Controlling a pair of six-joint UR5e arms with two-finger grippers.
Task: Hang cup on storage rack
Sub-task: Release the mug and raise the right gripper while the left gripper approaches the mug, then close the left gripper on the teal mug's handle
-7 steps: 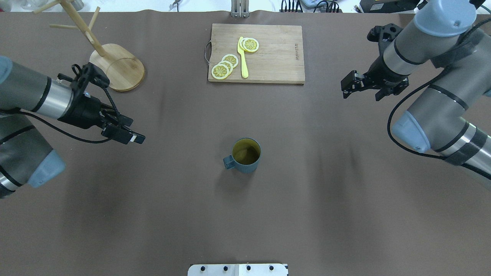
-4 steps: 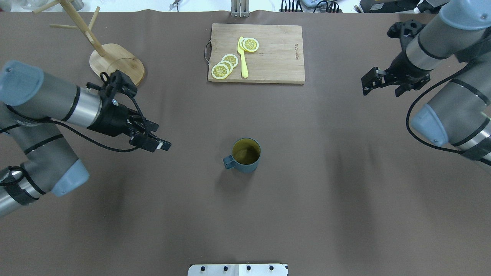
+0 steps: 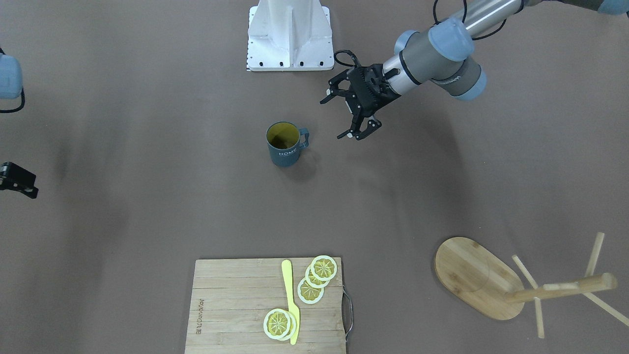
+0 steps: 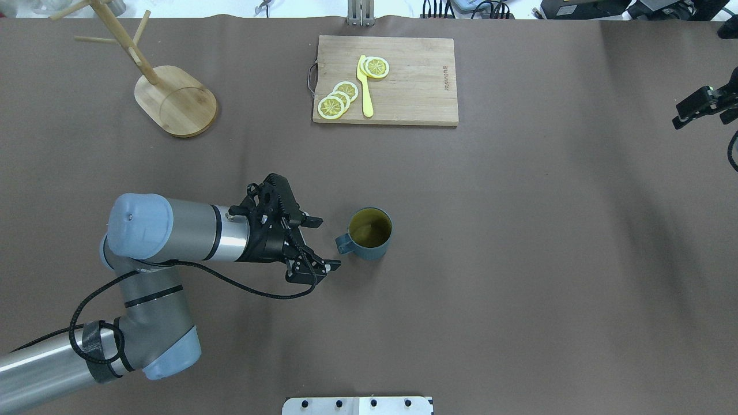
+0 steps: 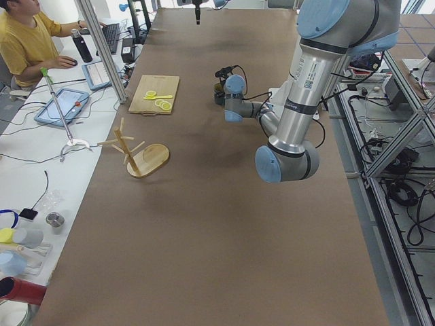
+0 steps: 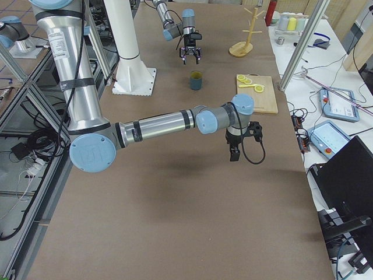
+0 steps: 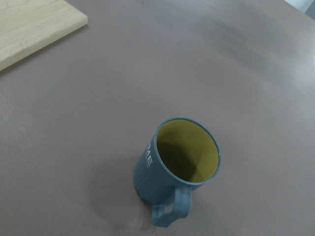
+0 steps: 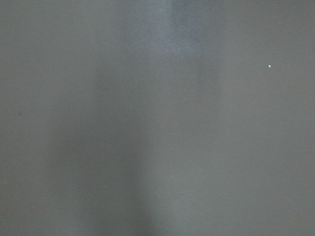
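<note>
— Start nearest the robot. What's the left gripper (image 4: 326, 242) doing?
— It hangs over the brown surface (image 4: 490, 288) with its jaws spread wide and nothing held between them. Its fingertips point at the cup (image 4: 369, 233) and sit just beside it, not touching.

— And the cup itself?
— It is upright on the surface, about mid-way across, with its mouth up and the yellowish inside showing. Its loop handle (image 4: 344, 243) sticks out towards the left gripper, on the robot's left side. In the front-facing view, the white lettering faces away from the robot. The left wrist view looks down into the cup from the handle side.

— Where is the right gripper (image 4: 704, 109)?
— It is out at the right edge of the overhead view, a little farther back than the cup and well apart from it. Its two fingers show a gap between them and hold nothing. Its wrist camera shows only bare surface.

— What is farther back?
— Near the far edge lies a cutting board (image 4: 412, 86) carrying lemon slices (image 4: 337, 99) and a yellow knife (image 4: 365, 89). To the robot's left of it, by the far left corner, stands the storage rack (image 4: 176, 101). Its oval base is flat on the surface and its post and pegs rise from it. It is well apart from the cup.
</note>
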